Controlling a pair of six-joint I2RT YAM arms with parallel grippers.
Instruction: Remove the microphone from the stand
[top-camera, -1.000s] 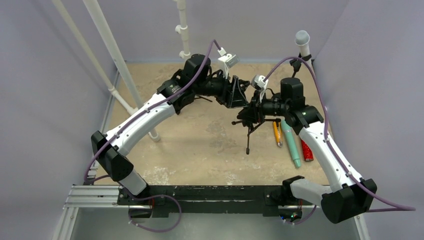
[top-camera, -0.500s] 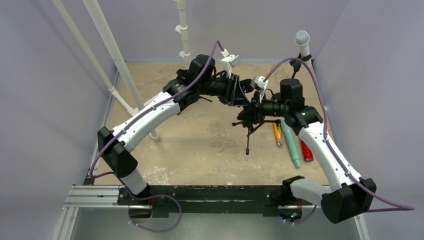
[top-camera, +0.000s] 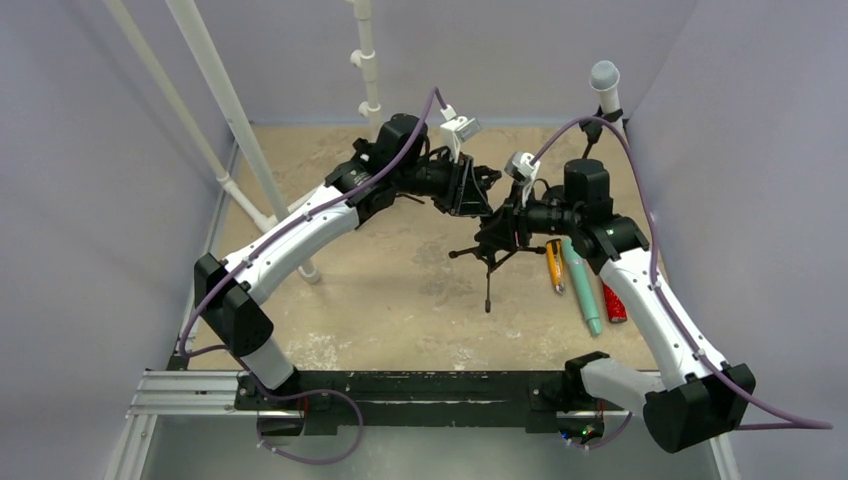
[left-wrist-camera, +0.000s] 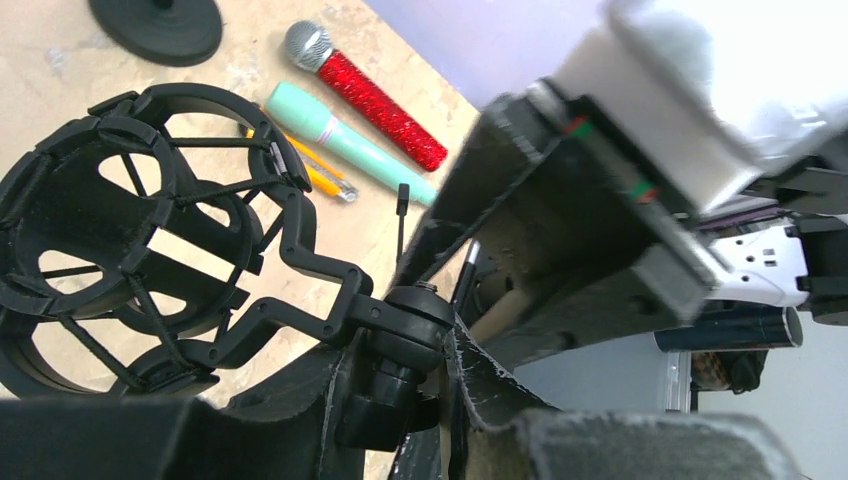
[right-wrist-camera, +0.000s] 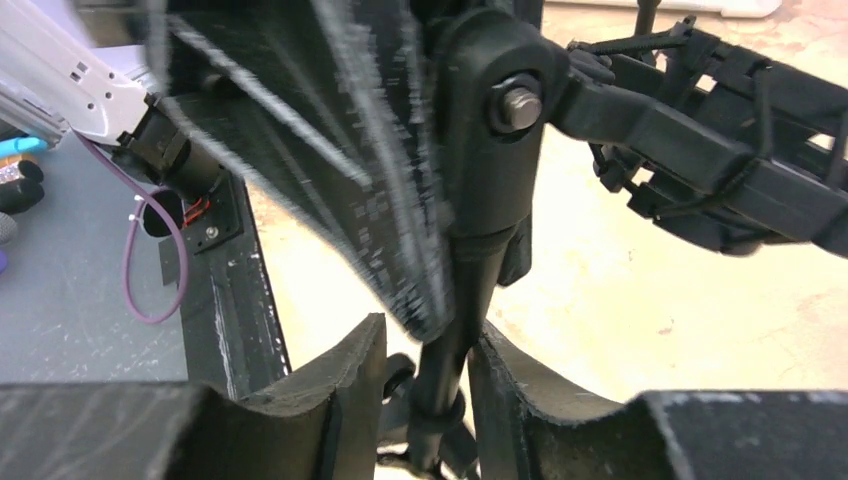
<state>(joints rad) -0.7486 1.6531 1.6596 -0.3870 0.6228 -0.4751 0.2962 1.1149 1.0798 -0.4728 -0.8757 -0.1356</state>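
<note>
- Left gripper (left-wrist-camera: 395, 400): fingers pinch the swivel joint of the stand (top-camera: 490, 255), just under its empty mount (left-wrist-camera: 130, 230).
- Right gripper (right-wrist-camera: 430, 400): fingers slightly apart around the stem, with a thin gap on one side.
- Red mic (left-wrist-camera: 370, 95) and teal mic (left-wrist-camera: 340, 135) lie side by side on the table (top-camera: 400, 300).
- Grey mic (top-camera: 604, 80) stands clipped at the far right corner.
- Small markings on the white arm are too small to read.

Tripod stand (top-camera: 488, 262) over middle of table (top-camera: 400, 320), shock mount (left-wrist-camera: 120, 230) on its top end. Right of stand, lying side by side on table: utility knife, then inner microphone (top-camera: 582, 285), then outer microphone (top-camera: 612, 301) rightmost. Upright microphone (top-camera: 604, 76) in far right corner. Left pipe (top-camera: 225, 100) along left edge, far pipe (top-camera: 365, 60) at far wall.
</note>
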